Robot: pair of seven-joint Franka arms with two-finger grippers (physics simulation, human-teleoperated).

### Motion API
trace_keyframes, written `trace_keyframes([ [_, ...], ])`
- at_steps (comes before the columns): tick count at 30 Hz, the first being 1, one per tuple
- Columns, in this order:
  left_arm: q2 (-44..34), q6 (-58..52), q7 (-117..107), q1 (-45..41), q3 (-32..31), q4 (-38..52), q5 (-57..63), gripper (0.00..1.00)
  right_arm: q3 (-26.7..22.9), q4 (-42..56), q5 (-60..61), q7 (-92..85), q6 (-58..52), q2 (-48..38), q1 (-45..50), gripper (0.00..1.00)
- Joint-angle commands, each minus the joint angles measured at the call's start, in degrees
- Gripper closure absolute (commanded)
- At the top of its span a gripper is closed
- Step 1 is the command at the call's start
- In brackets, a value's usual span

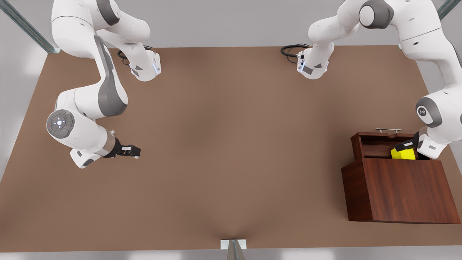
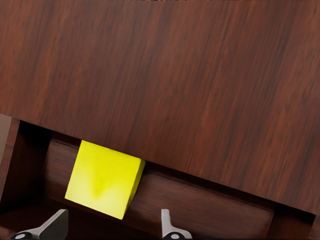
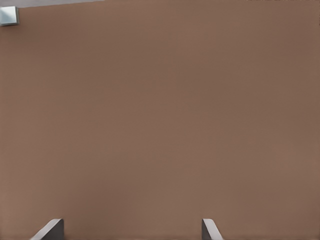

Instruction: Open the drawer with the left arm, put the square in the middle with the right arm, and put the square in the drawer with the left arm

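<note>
Two white arms work over one brown tabletop (image 1: 223, 151), which carries one dark wood-grain box (image 1: 400, 191) at the front view's right. One drawer (image 1: 375, 144) stands pulled out of that box, its single thin silver handle (image 1: 388, 129) on the far side. One yellow square (image 1: 403, 154) sits inside the drawer, tilted, close against the box's front edge; in the left wrist view the square (image 2: 104, 179) shows between the drawer's inner wall and the box's top panel. The left gripper (image 1: 406, 145) hangs just over the square at the drawer, its two fingers (image 2: 50, 226) spread apart and clear of the cube. The right gripper (image 1: 135, 151) waits over bare table at the front view's left, well apart from the box, its two fingers (image 3: 49, 230) likewise spread with nothing between them.
</note>
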Motion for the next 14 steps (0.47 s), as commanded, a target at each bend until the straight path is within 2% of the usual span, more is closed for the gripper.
trace_keyframes([
  [1,-1.52,-2.46,-0.35,-0.24,-1.45,0.09,-0.39,0.0,0.0,0.0,0.0,0.08,0.0,0.0,0.0,0.0],
  [2,-5.74,-8.62,-0.18,-2.34,-4.61,0.35,-0.12,0.0,0.0,0.0,-0.08,-0.01,0.0,0.0,0.0,0.0],
  [4,-9.97,-18.82,-0.18,-10.6,-5.14,7.29,0.05,0.0,0.0,0.0,0.0,-0.01,0.0,0.0,0.0,0.0],
  [6,-9.71,-22.33,-0.18,-16.32,-5.06,13.53,2.07,0.0,0.0,-0.09,0.0,-0.01,0.09,0.0,0.0,0.0],
  [9,-6.11,-26.82,-0.62,-17.73,-6.98,19.15,3.84,0.0,0.0,0.0,0.0,-0.01,0.09,0.0,0.0,0.0],
  [11,-5.57,-27.09,-1.5,-17.73,-10.24,19.6,3.75,0.0,0.0,-0.09,0.0,-0.01,0.09,0.0,0.0,0.0],
  [14,-5.22,-27.09,-1.59,-17.73,-10.42,19.6,3.75,0.0,0.0,-0.09,0.0,-0.1,0.26,0.08,0.0,0.0],
])
